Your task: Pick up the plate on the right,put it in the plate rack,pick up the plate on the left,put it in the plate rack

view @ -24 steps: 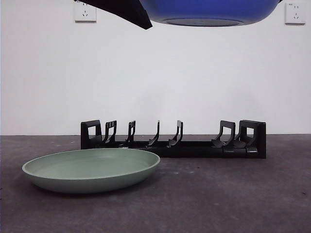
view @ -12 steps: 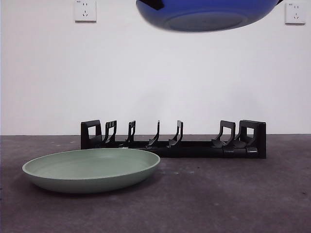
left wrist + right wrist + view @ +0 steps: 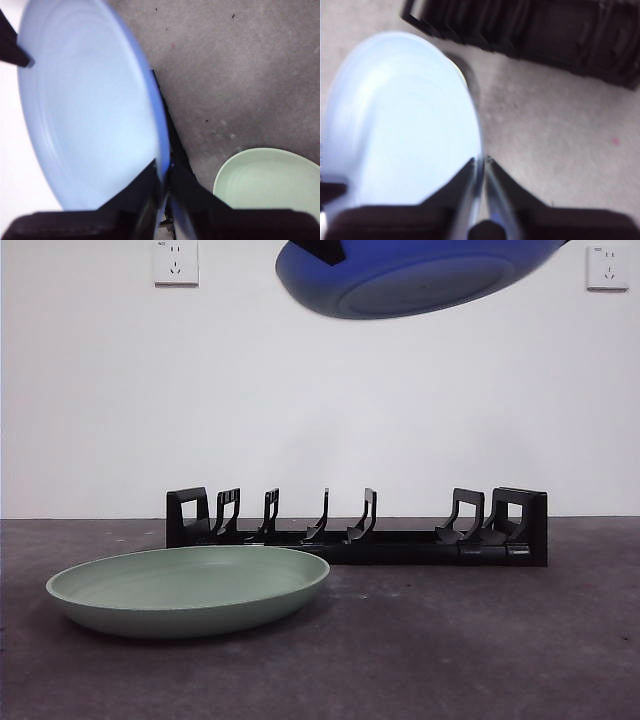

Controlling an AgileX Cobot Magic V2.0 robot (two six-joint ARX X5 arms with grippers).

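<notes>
A blue plate (image 3: 420,275) hangs high above the black plate rack (image 3: 360,535), tilted with its right side up. My left gripper (image 3: 164,172) is shut on the plate's rim (image 3: 90,110). On the opposite rim (image 3: 405,120), my right gripper (image 3: 482,162) is shut as well. In the front view only a black jaw tip (image 3: 320,250) shows at the plate's left rim. A pale green plate (image 3: 190,590) lies flat on the table, left of and in front of the rack, also seen in the left wrist view (image 3: 270,177).
The rack (image 3: 545,35) has pairs of curved prongs and blocky ends, with nothing in its slots. The grey table (image 3: 480,640) runs to a white wall with two sockets (image 3: 175,262).
The blue plate has tipped, its right side rising and its left side dropping a little. The dark arm that reached in from the upper left has drawn back to a small tip.
</notes>
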